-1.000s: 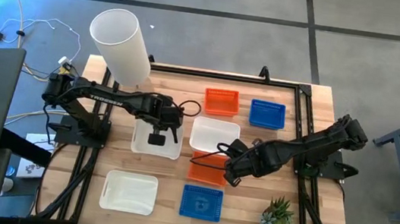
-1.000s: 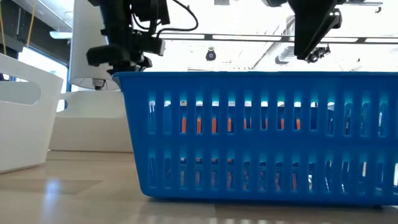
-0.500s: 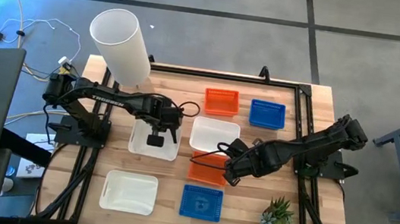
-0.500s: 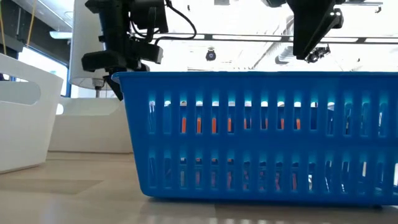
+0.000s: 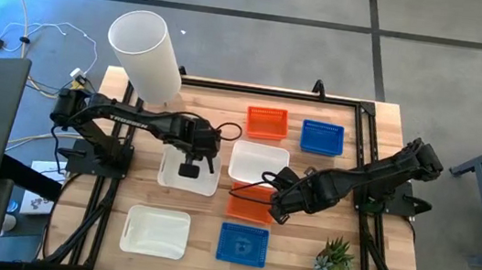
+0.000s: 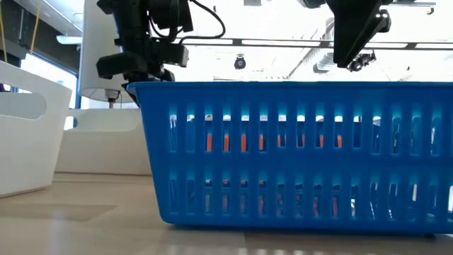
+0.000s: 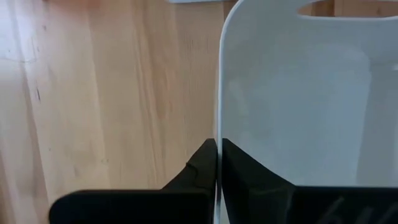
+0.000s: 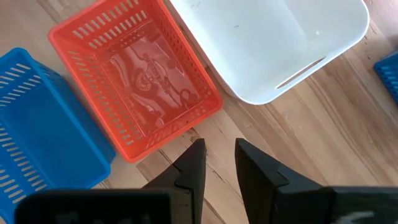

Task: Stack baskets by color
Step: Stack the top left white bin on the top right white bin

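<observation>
My left gripper [image 5: 189,169] is shut on a white basket [image 5: 171,178] left of the table's middle. That basket also shows behind the blue one in the low view [image 6: 106,138]. My right gripper [image 8: 219,163] hovers open over bare wood, with nothing between its fingers. It is beside an orange basket [image 8: 134,81] and a second white basket [image 8: 267,43]. A blue basket [image 5: 242,243] and a third white one [image 5: 155,231] sit near the front edge. Another orange basket [image 5: 267,122] and another blue one [image 5: 322,137] rest at the far side. My left gripper pinches the white basket's side wall at its rim [image 7: 217,134], one finger [image 7: 199,171] outside and one [image 7: 255,174] inside. The fingers come from above, pointing steeply down. This wall adjoins the end wall with the handle slot [image 7: 348,7]. Whether the basket is lifted I cannot tell.
A tall white cylinder [image 5: 145,54] stands at the far left corner. A small green plant [image 5: 333,260] sits at the near right. Bare wood lies between the baskets and along the right side. In the low view the near blue basket [image 6: 297,156] hides most of the table.
My left gripper has rocked a little on the white basket's wall. It tipped down, then came partway back. The basket shifted slightly toward the table's left edge and returned.
</observation>
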Tool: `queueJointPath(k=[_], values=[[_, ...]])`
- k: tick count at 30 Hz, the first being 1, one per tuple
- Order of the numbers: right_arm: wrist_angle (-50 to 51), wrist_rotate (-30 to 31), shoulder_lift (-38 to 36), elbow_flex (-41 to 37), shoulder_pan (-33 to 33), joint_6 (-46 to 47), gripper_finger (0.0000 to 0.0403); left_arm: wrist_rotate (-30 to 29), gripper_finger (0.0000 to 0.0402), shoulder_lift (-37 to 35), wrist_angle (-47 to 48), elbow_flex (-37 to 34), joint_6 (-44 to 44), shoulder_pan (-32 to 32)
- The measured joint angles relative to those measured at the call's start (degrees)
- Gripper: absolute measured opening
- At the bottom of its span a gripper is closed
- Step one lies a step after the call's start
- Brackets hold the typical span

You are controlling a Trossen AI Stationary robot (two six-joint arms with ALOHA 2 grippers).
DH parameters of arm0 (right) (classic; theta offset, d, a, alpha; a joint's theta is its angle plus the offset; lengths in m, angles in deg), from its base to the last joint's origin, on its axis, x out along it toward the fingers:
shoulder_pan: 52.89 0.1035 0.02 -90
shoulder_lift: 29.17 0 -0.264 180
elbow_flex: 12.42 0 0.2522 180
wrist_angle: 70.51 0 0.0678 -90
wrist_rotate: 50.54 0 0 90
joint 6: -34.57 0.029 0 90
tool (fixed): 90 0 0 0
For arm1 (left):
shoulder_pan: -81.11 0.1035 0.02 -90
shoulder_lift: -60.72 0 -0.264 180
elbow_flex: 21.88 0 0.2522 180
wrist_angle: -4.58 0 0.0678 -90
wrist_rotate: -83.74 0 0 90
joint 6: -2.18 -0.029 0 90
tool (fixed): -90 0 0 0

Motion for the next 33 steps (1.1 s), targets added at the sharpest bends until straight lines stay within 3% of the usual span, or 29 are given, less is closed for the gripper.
queueJointPath(k=[18,23,31,33], values=[[-0.3,0.1,0.0,0.0,0.1,0.0,0.0073,-2.0,0.0,-7.2,2.6,4.1,1.5,-0.8],[-0.3,0.4,0.0,0.0,0.1,0.8,0.0073,-2.8,0.0,-8.1,2.6,8.2,1.2,-0.8],[0.1,3.9,0.0,0.0,0.0,4.4,0.0073,-3.4,0.0,-8.1,3.0,16.2,-1.5,-0.8],[-0.1,7.8,0.0,0.0,-0.1,7.2,0.0073,-3.4,0.0,-8.1,1.5,17.2,-1.5,-0.8]])
